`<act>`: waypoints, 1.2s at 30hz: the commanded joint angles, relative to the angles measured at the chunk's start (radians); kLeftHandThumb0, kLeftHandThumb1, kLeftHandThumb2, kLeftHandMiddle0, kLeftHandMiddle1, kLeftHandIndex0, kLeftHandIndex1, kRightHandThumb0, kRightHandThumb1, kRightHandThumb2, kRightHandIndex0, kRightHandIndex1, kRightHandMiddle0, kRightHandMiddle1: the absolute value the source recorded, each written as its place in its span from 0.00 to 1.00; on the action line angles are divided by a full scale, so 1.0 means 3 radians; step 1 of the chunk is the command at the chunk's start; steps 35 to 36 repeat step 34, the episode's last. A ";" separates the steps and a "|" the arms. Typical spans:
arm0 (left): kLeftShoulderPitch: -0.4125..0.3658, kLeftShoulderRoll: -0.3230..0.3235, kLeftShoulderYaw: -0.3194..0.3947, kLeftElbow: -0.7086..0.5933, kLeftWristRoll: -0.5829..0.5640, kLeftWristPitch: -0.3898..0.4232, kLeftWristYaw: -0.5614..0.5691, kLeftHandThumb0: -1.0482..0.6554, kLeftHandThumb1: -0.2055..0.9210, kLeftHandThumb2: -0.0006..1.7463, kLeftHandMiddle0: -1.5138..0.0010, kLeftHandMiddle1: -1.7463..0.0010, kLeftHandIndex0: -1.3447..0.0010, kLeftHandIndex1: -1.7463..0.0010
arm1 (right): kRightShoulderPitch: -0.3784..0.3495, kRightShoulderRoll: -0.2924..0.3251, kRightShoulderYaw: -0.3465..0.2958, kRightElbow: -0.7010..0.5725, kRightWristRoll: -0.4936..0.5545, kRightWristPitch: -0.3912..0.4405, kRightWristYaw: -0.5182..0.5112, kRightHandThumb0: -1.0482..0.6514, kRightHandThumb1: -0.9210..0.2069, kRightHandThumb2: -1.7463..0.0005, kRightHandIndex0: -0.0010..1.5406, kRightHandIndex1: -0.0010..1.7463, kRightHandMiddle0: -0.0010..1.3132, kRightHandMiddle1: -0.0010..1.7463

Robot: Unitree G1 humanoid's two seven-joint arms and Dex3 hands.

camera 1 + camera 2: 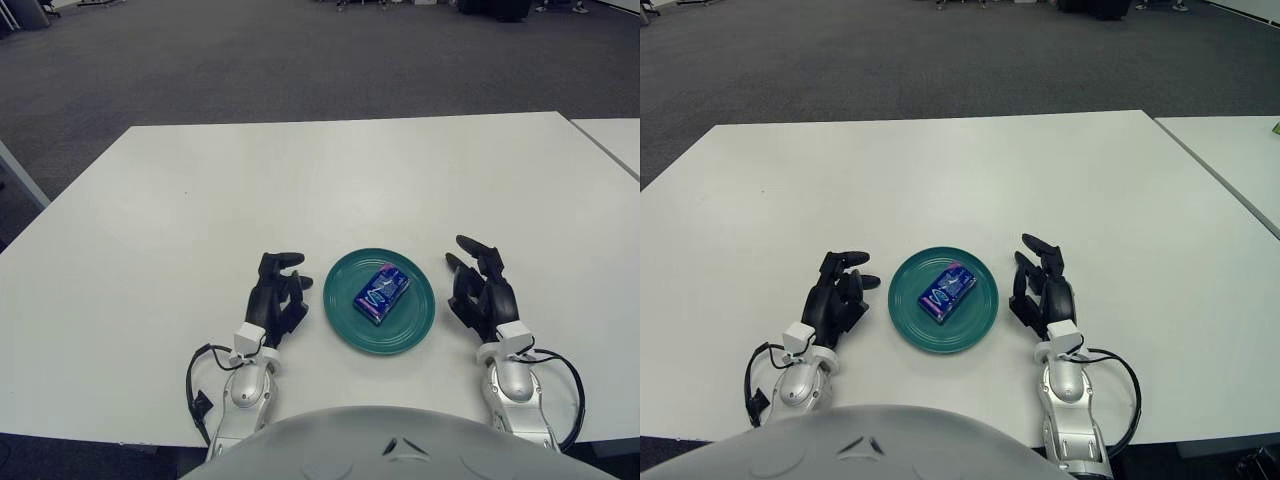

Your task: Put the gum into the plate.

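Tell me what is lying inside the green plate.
A blue gum pack lies in the green plate, near its middle. The plate surface beneath the pack is covered. Neither robot hand touches it.

Two head-mounted eyes look forward and steeply down over a white table (pixel 300 170), the robot's own chest filling the bottom edge of each frame. Both sit close above the near table edge, with grey carpet floor (pixel 250 60) across the top of the frame. The left eye view places the plate (pixel 345 320) just right of centre; the right eye view, set slightly to the right, places it left of centre and takes in more of a second table (pixel 1230 160) at the right edge. Both views share the plate, both hands and nearly the whole tabletop.
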 commanded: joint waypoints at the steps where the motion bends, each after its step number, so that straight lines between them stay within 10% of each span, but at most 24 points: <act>1: -0.0017 0.0027 0.0017 0.0101 0.0010 0.0062 -0.0003 0.16 1.00 0.45 0.76 0.24 0.88 0.16 | 0.0144 0.0063 0.0000 0.0183 0.0002 0.0215 0.0004 0.14 0.00 0.52 0.29 0.05 0.00 0.49; 36: -0.0089 0.0013 -0.0030 0.0125 0.0024 0.0047 0.0027 0.16 1.00 0.46 0.74 0.25 0.82 0.19 | 0.0155 0.0138 -0.0059 0.0089 0.0038 0.0312 -0.0016 0.15 0.00 0.56 0.24 0.02 0.00 0.43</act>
